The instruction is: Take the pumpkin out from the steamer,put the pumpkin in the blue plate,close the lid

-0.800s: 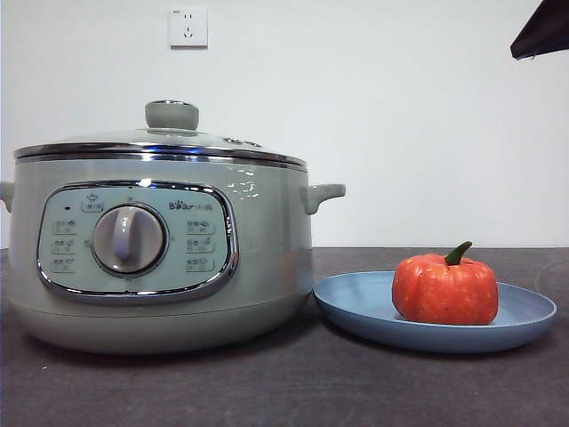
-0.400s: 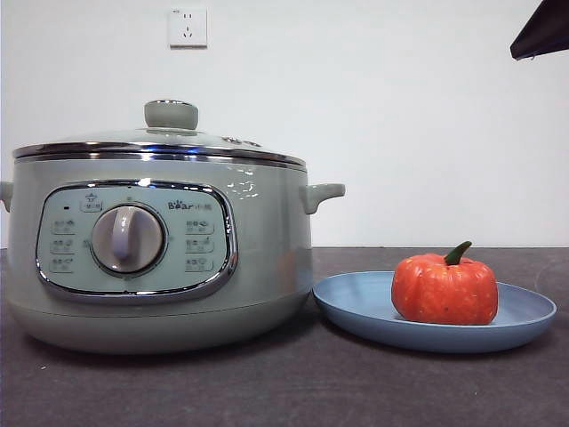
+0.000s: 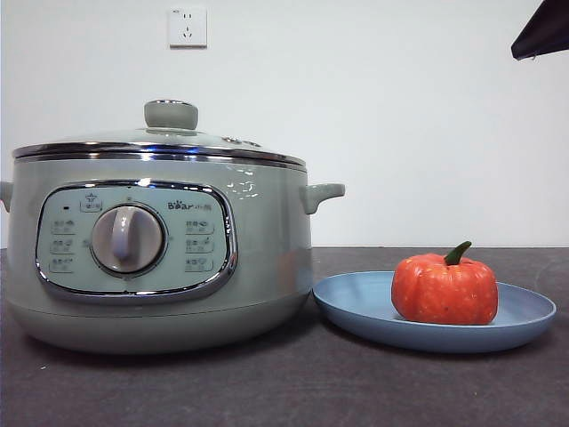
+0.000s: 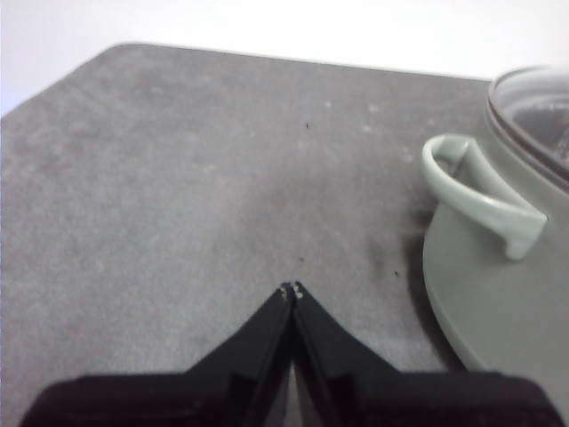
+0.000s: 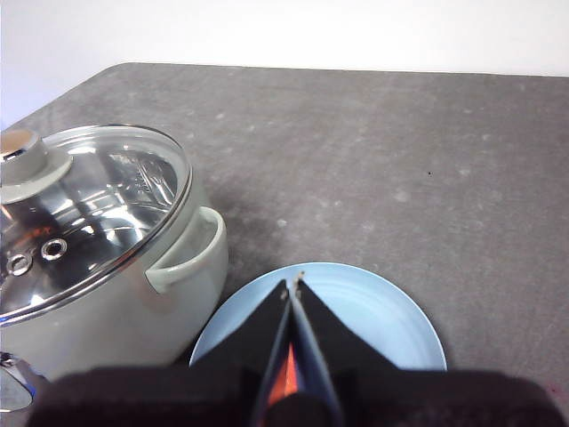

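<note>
The sage-green steamer (image 3: 160,253) stands at the left with the glass lid (image 3: 160,142) seated on its rim. The orange pumpkin (image 3: 444,289) sits upright in the blue plate (image 3: 356,307) to its right. My right gripper (image 5: 294,286) is shut and empty, high above the plate (image 5: 382,316), with a sliver of the pumpkin (image 5: 290,369) showing between its jaws; the steamer (image 5: 116,302) and lid (image 5: 89,209) are beside it. It shows as a black tip (image 3: 542,31) in the front view. My left gripper (image 4: 291,289) is shut and empty above bare table beside the steamer's handle (image 4: 476,191).
A dark grey table (image 3: 284,382) carries everything. A white wall with a power socket (image 3: 188,27) is behind. Bare table lies on the far side of the steamer from the plate (image 4: 178,196).
</note>
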Motion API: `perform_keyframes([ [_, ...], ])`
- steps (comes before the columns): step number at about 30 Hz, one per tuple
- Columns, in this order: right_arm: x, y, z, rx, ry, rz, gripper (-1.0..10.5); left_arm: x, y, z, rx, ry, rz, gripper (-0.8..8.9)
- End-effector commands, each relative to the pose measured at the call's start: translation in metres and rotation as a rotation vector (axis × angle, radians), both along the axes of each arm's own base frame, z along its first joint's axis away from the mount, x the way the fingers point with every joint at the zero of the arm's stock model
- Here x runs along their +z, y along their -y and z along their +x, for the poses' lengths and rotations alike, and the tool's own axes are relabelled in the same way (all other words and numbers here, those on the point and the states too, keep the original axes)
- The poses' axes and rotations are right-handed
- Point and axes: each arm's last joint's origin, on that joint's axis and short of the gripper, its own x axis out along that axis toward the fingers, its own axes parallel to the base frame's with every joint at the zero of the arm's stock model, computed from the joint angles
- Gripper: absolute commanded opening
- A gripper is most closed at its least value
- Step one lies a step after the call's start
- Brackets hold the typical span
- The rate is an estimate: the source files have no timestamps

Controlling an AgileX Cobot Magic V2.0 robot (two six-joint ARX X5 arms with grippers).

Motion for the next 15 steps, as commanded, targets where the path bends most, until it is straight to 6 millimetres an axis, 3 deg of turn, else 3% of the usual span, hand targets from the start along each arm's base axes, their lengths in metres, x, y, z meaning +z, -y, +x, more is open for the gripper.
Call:
perform_keyframes([
  [1,-0.0008,0.0001,0.0001,-0.005,-0.002,0.008,0.0,-0.0041,-0.0004,0.0012,0.003,0.009,-0.006,-0.03],
  [15,-0.0036,0.0005,-0.0007,-0.006,-0.028,-0.006,0.0,-0.0052,-0.0004,0.001,0.003,-0.003,-0.007,-0.03],
])
